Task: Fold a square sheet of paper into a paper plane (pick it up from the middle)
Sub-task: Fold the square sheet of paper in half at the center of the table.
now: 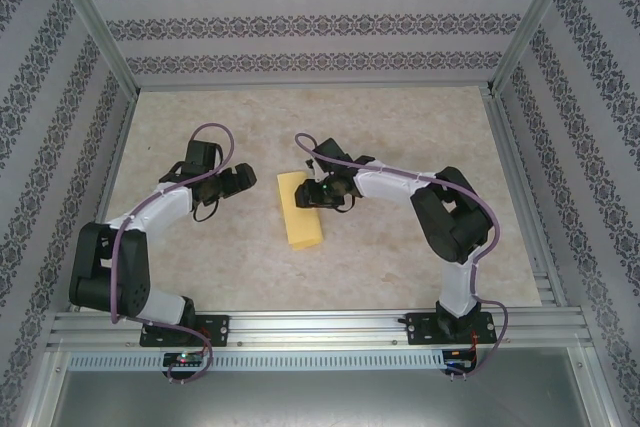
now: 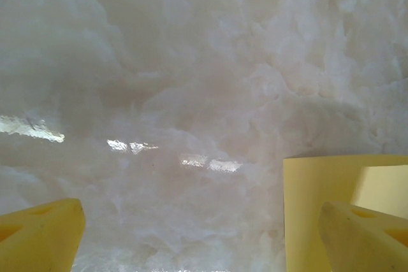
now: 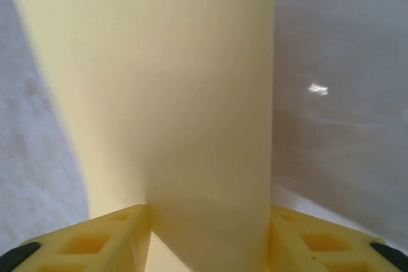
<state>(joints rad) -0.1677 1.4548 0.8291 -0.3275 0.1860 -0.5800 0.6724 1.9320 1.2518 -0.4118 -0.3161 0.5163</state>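
We see the thin yellow sheet of paper [image 1: 303, 212], folded to an oblong, lying flat mid-way across the beige mottled surface [image 1: 400, 137]. The left jaws stand wide open just beside its left edge. The right jaws sit partly apart over its far right edge; we cannot tell whether they grip it.

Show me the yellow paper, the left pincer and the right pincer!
yellow paper [image 1: 300, 219], top view, middle of the sheet.
left pincer [image 1: 248, 180], top view, between its fingertips.
right pincer [image 3: 209, 237], right wrist view, between its yellow fingertips, where the paper lies.
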